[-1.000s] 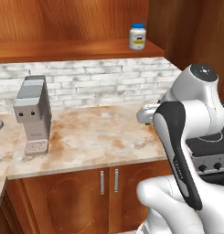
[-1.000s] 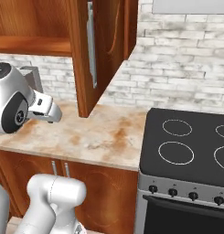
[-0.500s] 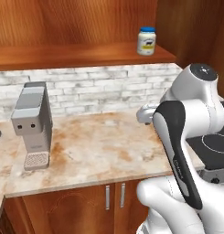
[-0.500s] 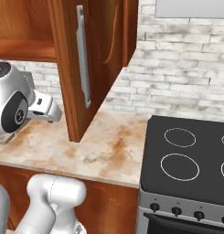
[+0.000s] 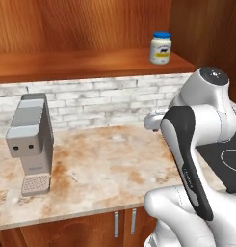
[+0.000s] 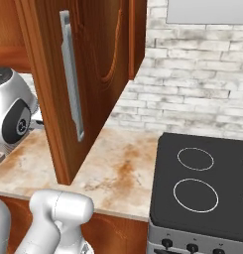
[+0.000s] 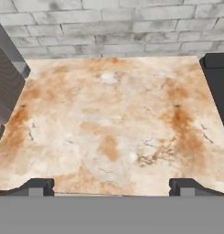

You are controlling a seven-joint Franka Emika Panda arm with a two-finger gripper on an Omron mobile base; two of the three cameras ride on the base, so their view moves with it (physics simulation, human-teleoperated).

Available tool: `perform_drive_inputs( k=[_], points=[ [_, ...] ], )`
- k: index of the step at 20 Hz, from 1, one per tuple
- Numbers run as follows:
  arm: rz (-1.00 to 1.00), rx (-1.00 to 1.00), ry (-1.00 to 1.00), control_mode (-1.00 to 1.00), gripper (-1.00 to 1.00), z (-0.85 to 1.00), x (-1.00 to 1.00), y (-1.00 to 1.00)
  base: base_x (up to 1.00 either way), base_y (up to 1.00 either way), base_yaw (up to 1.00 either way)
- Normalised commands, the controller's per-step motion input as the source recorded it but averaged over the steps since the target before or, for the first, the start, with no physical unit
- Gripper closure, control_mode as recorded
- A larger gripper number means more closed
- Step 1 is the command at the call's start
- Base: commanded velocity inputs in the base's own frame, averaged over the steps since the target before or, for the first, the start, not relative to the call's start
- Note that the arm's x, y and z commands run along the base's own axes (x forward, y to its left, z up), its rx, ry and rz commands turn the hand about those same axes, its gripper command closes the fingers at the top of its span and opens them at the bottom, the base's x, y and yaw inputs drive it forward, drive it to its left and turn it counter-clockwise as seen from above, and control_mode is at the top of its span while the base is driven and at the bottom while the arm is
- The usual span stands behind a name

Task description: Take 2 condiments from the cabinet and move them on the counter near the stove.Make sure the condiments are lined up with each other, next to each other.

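the white jar (image 5: pixel 161 48) stands up high on the cabinet (image 5: pixel 90 65) shelf, probably well above the gripper (image 7: pixel 111 187), whose jaws are wide apart over the counter (image 7: pixel 109 123).

white jar (image 5: pixel 161 48) upright on cabinet shelf (image 5: pixel 90 65), blue lid

The stove (image 6: pixel 202 183) is cut off at the right edge; the open cabinet door (image 6: pixel 88 74) hides the shelf.

Wall: whitewashed grey brick backsplash (image 6: pixel 192 106).
Appliance: grey coffee machine (image 5: pixel 32 140) at left.
Below: wooden cabinet doors (image 5: pixel 90 231), silver handles (image 5: pixel 115 225).
Light: even, shadowless.
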Motion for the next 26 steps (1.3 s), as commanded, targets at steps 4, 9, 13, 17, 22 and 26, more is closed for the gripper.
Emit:
perform_drive_inputs(
  k=[4, 9, 13, 17, 22, 26],
  points=[
    [0.00, 0.00, 0.00, 1.00, -1.00, 0.00, 0.00, 0.00, 0.36, 0.05, 0.00],
    [0.00, 0.00, 0.00, 1.00, -1.00, 0.00, 0.00, 0.00, 0.18, 0.02, 0.00],
    [0.00, 0.00, -0.05, -1.00, -1.00, 0.18, -0.05, 0.01, -0.01, 0.03, 0.00],
    [0.00, 0.00, -0.10, -1.00, -1.00, 0.45, -0.11, 0.00, 0.00, 0.00, 0.00],
    [0.00, 0.00, -0.12, -1.00, -1.00, 0.54, -0.01, 0.02, 0.00, 0.00, 0.00],
    [-0.01, 0.00, -0.15, -1.00, -1.00, 0.61, 0.00, 0.09, 0.00, 0.00, 0.00]
  ],
)
